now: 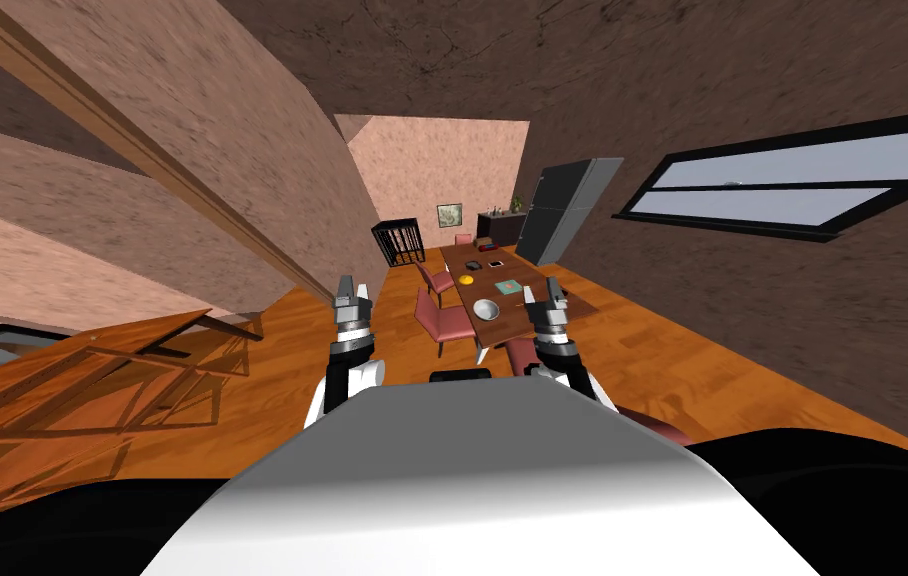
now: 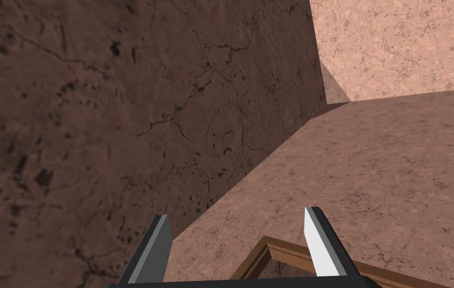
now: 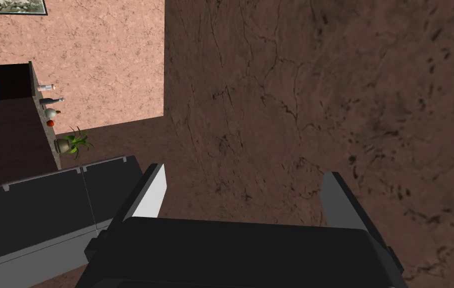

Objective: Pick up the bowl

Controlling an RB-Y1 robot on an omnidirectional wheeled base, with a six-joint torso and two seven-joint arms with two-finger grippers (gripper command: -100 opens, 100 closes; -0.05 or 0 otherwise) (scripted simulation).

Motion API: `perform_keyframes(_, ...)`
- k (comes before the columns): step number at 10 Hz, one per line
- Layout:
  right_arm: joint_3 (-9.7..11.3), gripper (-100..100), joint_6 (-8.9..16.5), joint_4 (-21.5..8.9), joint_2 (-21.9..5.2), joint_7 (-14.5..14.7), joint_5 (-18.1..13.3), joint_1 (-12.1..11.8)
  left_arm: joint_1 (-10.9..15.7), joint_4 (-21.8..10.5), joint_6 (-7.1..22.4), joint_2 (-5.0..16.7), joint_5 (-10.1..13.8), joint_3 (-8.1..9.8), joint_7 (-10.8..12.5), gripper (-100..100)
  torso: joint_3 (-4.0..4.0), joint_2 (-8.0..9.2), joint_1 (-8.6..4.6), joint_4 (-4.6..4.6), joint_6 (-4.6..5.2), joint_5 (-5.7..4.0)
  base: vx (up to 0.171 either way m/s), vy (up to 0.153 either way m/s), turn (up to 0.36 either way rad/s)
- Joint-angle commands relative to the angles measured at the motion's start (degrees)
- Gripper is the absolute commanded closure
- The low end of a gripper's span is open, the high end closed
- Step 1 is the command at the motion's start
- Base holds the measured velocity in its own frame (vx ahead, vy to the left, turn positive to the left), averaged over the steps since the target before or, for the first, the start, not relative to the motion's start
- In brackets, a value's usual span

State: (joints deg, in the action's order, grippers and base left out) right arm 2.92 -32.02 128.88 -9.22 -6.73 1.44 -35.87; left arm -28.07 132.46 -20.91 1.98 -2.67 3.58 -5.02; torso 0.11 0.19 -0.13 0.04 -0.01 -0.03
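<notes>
A pale grey bowl (image 1: 486, 309) sits near the close end of a long brown table (image 1: 514, 312) ahead of me in the head view. My right gripper (image 1: 546, 296) is raised just right of the bowl in that view, still short of the table; its fingers (image 3: 152, 192) stand wide apart, open, with nothing between them. My left gripper (image 1: 351, 294) is raised on the other side, well left of the table, and its fingers (image 2: 157, 247) are also open and empty.
Reddish chairs (image 1: 444, 321) stand along the table's left side. An orange round thing (image 1: 466, 281), a teal square (image 1: 508, 287) and dark items lie farther along the table. A dark grey cabinet (image 1: 564, 207) and a black wire rack (image 1: 398, 241) stand at the far end. A wooden frame (image 1: 92, 375) lies at my left.
</notes>
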Motion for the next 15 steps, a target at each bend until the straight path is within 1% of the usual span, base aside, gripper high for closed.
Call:
perform_keyframes(1,1.1,-100,-0.1,-2.6,-2.9,-2.1,-1.9,-2.0,0.0,0.0,0.0,0.0,0.0,0.00,0.0,0,0.00,0.00,0.00,0.00,0.00,0.00,-0.072,-0.033,0.110)
perform_keyframes(2,1.1,-100,-0.1,-2.6,-3.6,-2.1,-1.9,-2.0,0.0,0.0,0.0,0.0,0.0,0.00,0.0,0,0.04,0.07,-0.03,0.01,0.00,-0.01,-0.060,-0.022,0.038)
perform_keyframes(3,1.8,-100,0.2,-4.2,-5.7,-3.4,-3.2,-3.3,0.0,0.0,0.0,0.0,0.0,0.00,0.0,0,0.03,0.05,0.01,0.02,0.02,0.00,-0.051,-0.012,0.096)
perform_keyframes(4,1.8,-100,0.2,-4.2,-5.9,-3.4,-3.2,-3.3,0.0,0.0,0.0,0.0,0.0,0.00,0.0,0,0.02,0.02,0.03,0.01,0.00,0.00,-0.040,-0.009,0.052)
perform_keyframes(5,2.6,-100,0.4,-6.0,-8.2,-4.7,-4.5,-4.6,0.0,0.0,0.0,0.0,0.0,0.00,0.0,0,0.00,-0.01,0.06,0.01,0.02,0.01,-0.056,-0.009,0.110)
perform_keyframes(6,2.6,-100,0.4,-6.0,-8.3,-4.7,-4.5,-4.6,0.0,0.0,0.0,0.0,0.0,0.00,0.0,0,0.02,0.03,0.06,0.01,0.00,0.01,-0.052,-0.009,0.056)
perform_keyframes(7,3.5,-100,0.8,-8.0,-10.6,-6.0,-5.9,-6.0,0.0,0.0,0.0,0.0,0.0,0.00,0.0,0,0.01,0.01,0.06,0.01,0.01,0.01,-0.060,-0.012,0.099)
perform_keyframes(8,3.5,-100,0.8,-8.0,-10.8,-6.0,-5.9,-6.0,0.0,0.0,0.0,0.0,0.0,0.00,0.0,0,0.02,0.04,0.05,0.01,0.00,0.01,-0.055,-0.012,0.066)
perform_keyframes(9,4.4,-100,1.1,-10.1,-12.8,-7.2,-7.3,-7.3,0.0,0.0,0.0,0.0,0.0,0.00,0.0,0,0.02,0.02,0.04,0.01,0.02,0.01,-0.069,-0.016,0.138)
perform_keyframes(10,4.4,-100,1.1,-10.1,-13.3,-7.2,-7.3,-7.3,0.0,0.0,0.0,0.0,0.0,0.00,0.0,0,0.04,0.06,0.02,0.02,0.00,0.00,-0.064,-0.017,0.061)
perform_keyframes(11,5.5,-100,1.6,-12.3,-15.6,-8.3,-8.8,-8.7,0.0,0.0,0.0,0.0,0.0,0.00,0.0,0,0.04,0.05,0.02,0.02,0.02,0.00,-0.085,-0.015,0.120)
perform_keyframes(12,5.5,-100,1.6,-12.3,-15.9,-8.3,-8.8,-8.7,0.0,0.0,0.0,0.0,0.0,0.00,0.0,0,0.07,0.12,0.02,0.03,0.01,0.00,-0.073,-0.017,0.066)
perform_keyframes(13,6.6,-100,2.0,-14.7,-18.2,-9.4,-10.3,-10.0,0.0,0.0,0.0,0.0,0.0,0.00,0.0,0,0.06,0.08,0.01,0.03,0.02,0.00,-0.087,0.000,0.106)
perform_keyframes(14,6.6,-100,2.0,-14.7,-18.5,-9.4,-10.3,-10.0,0.0,0.0,0.0,0.0,0.0,0.00,0.0,0,0.08,0.13,0.06,0.03,0.01,0.01,-0.072,0.000,0.085)
perform_keyframes(15,7.8,-100,2.5,-17.0,-20.9,-10.4,-11.8,-11.2,0.0,0.0,0.0,0.0,0.0,0.00,0.0,0,0.06,0.08,0.07,0.04,0.02,0.01,-0.080,-0.003,0.171)
